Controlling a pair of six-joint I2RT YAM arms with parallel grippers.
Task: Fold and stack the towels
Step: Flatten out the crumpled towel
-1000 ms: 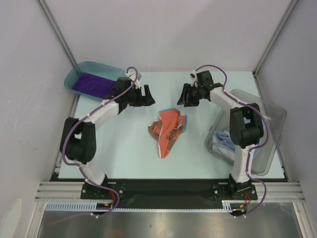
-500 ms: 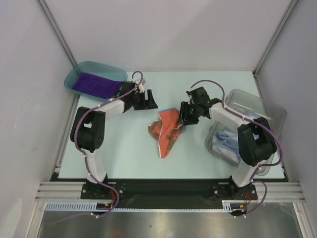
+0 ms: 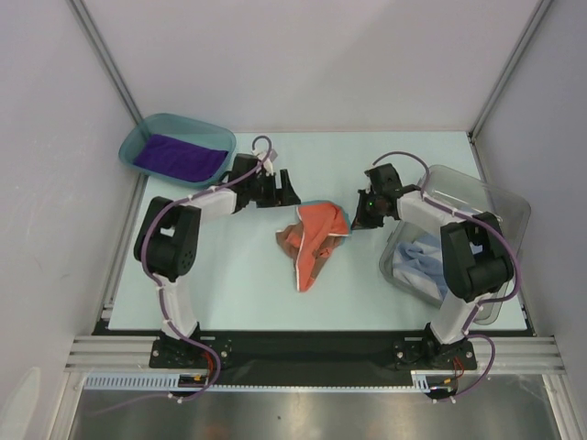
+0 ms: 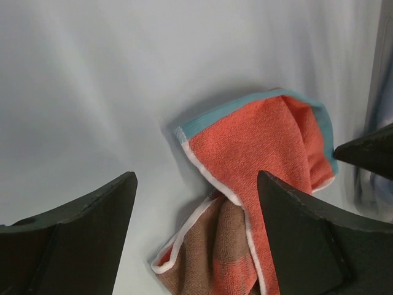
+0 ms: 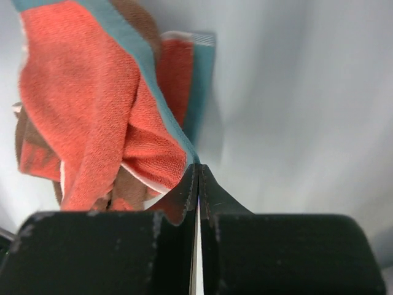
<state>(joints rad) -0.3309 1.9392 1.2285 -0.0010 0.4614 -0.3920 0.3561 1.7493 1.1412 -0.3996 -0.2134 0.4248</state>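
The purple towel (image 3: 179, 158) lies flat in the teal tray (image 3: 183, 120), probably as the stack's base. We see the left claw (image 3: 280, 189) open beside the crumpled orange-red towel (image 3: 315, 236) at mid-bench (image 3: 229, 275), and the right claw (image 3: 365, 213) pinching its teal hem, we judge to spread it; a light-blue towel (image 3: 417, 261) waits in the clear bin (image 3: 495, 220).

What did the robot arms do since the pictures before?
The right gripper swung down to the orange towel. Its jaws closed, seemingly on the teal edge, and tugged that side slightly rightward. The left gripper, jaws open, moved nearer the towel's top-left side. The purple towel in the teal tray and the light-blue towel in the clear bin stayed put.
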